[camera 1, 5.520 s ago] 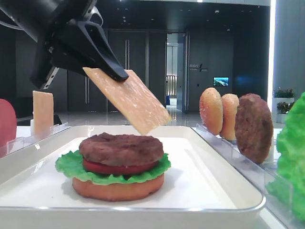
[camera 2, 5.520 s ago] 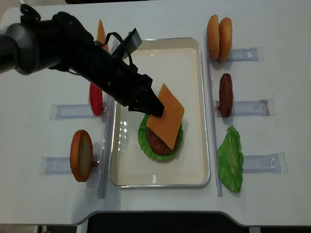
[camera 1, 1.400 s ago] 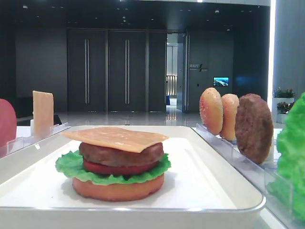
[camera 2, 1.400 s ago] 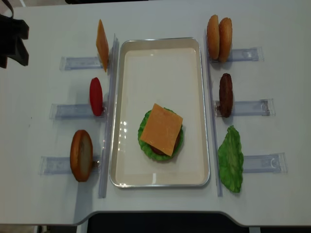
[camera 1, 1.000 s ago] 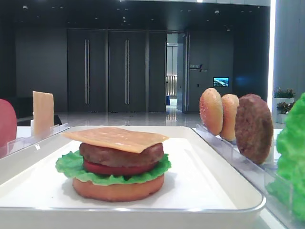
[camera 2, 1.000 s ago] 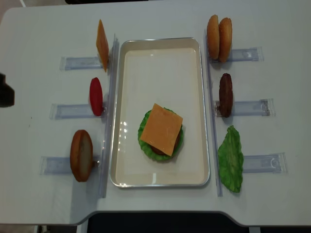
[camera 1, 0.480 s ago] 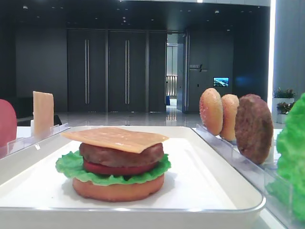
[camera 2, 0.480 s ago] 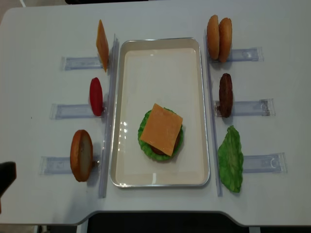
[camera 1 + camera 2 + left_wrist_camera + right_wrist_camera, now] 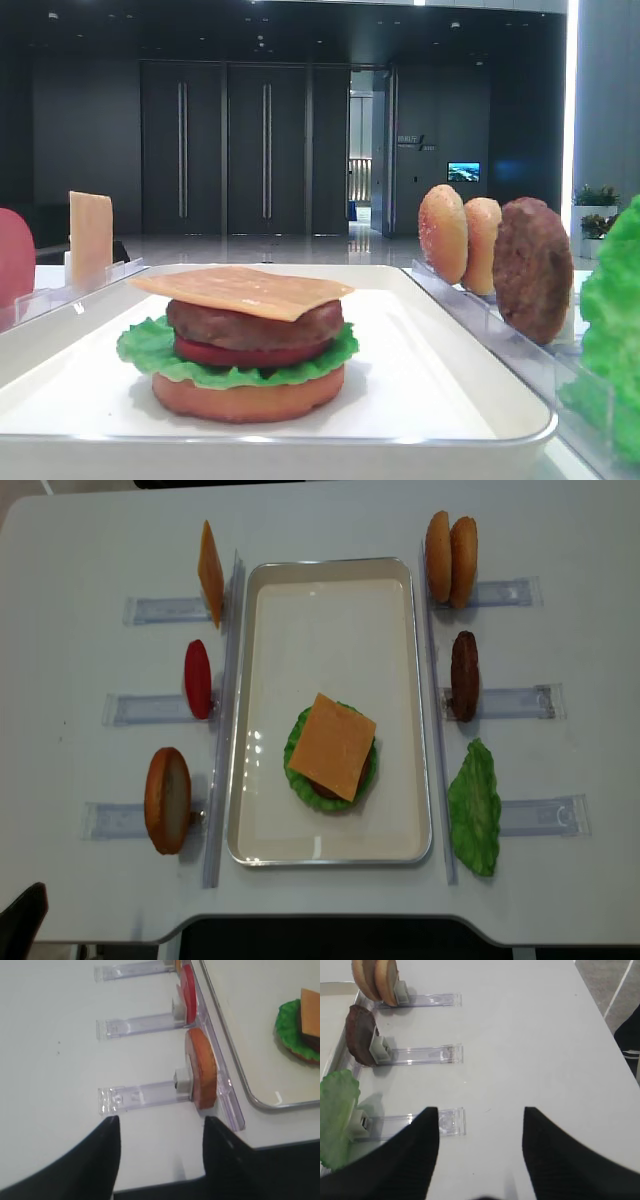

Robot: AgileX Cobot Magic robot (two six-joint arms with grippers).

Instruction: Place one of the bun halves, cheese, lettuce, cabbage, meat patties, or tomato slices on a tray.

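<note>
Now both sets of jaws hang part open, empty, over bare worktop (image 9: 530, 1050); the cheese (image 9: 333, 745) tops the burger on the tray (image 9: 330, 600) (ahead-right of the left jaws (image 9: 159, 1132)).

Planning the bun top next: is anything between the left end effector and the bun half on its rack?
Nothing visible. The left end effector is open, with only bare table between it and the bun half standing upright in its clear rack.

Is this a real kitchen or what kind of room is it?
Probably not a kitchen: more likely a demo table in a big lobby. Burger parts stand in clear acrylic racks around a white tray, with tall dark doors behind.
</note>
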